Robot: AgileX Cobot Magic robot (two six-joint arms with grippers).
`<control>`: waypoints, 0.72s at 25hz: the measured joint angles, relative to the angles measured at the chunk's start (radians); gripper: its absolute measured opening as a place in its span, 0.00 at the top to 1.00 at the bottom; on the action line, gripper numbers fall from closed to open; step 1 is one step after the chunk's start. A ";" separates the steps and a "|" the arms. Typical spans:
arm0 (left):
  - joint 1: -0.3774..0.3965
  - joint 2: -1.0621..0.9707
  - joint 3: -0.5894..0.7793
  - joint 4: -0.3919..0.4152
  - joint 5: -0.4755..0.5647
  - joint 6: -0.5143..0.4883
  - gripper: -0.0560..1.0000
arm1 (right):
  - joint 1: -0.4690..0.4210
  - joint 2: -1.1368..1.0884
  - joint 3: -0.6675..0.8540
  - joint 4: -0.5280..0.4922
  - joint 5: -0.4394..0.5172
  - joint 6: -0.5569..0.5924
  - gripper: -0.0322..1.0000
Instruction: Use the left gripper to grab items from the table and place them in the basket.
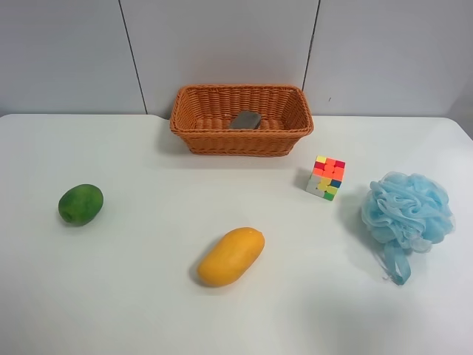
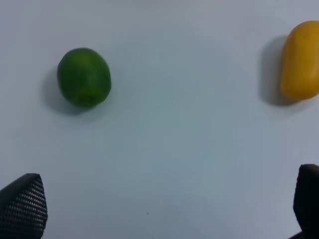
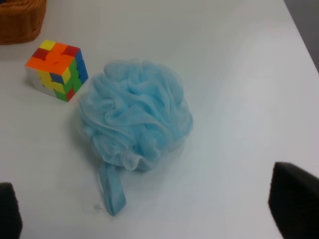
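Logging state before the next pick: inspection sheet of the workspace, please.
Surface: white table, bare between items, no spills seen.
Job's things: basket at the back, grey eraser inside. On the table, apart from one another: green mango, yellow mango, cube, blue puff with its loop trailing toward the front.
Clutter: nothing seen.
Grippers: left gripper open, empty, high above the table, short of the two mangoes; right gripper open, empty, near the puff. Neither shows in the high view.
Cables: nothing seen.
Surroundings: grey panelled wall behind the table.
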 joint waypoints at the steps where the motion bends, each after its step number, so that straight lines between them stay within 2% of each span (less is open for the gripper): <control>1: 0.025 -0.022 0.022 -0.007 0.000 0.006 0.01 | 0.000 0.000 0.000 0.000 0.000 0.000 0.01; 6: 0.148 -0.125 0.063 -0.059 0.001 0.074 0.01 | 0.000 0.000 0.000 0.000 0.000 0.000 0.01; 11: 0.251 -0.233 0.064 -0.071 0.000 0.092 0.01 | 0.000 0.000 0.000 0.000 0.000 0.000 0.01; 14: 0.289 -0.290 0.064 -0.071 0.001 0.094 0.01 | 0.000 0.000 0.000 0.000 0.000 0.000 0.01; 18: 0.300 -0.295 0.064 -0.072 0.001 0.094 0.01 | 0.000 0.000 0.000 0.000 0.000 0.000 0.01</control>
